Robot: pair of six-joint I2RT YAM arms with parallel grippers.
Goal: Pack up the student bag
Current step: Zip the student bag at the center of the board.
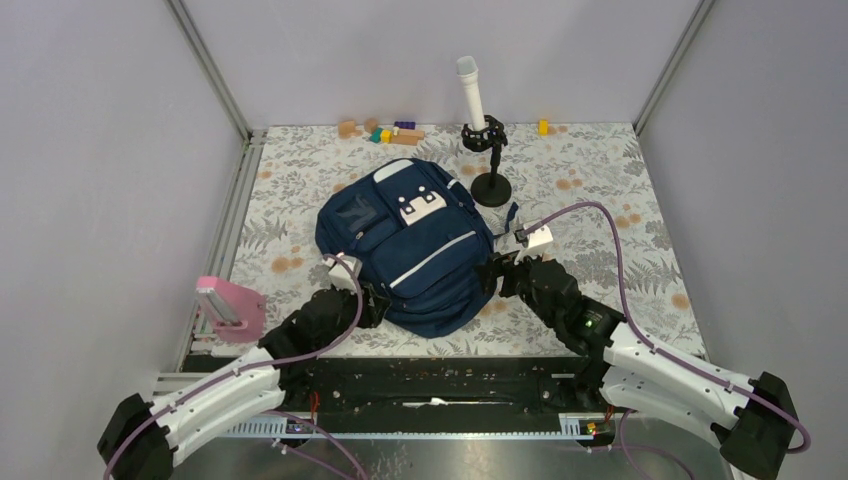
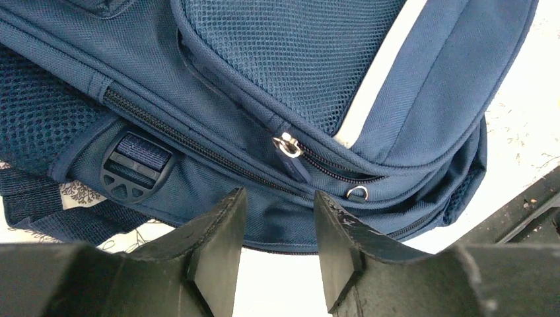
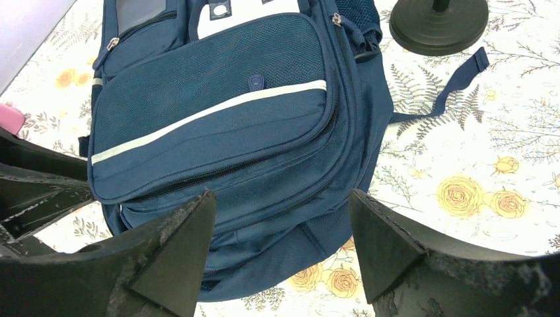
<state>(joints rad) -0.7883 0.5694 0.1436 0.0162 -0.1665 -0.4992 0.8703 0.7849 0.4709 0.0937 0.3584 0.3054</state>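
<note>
You have 1 student bag (image 1: 410,250), lying flat on its back just left of the black stand (image 1: 490,187) and a little nearer to you, all zips shut. It looks soft, slack and fairly light. Expect it to sag and fold rather than lift as 1 piece, and it may slide on the cloth. Pinch something small and firm: 1 of the metal zipper pulls (image 2: 287,144), or the loose strap trailing toward the stand.

Your left gripper (image 2: 279,198) sits at the bag edge farthest from the stand, jaws about half apart, with nothing clearly caught. Your right gripper (image 3: 280,195) hangs over the near corner, below the stand, spread wide and empty.

Also count 1 pink holder (image 1: 228,308) far left of the stand, roughly 6 small blocks (image 1: 385,131) behind-left of it, and 1 yellow block (image 1: 543,127) behind-right.
</note>
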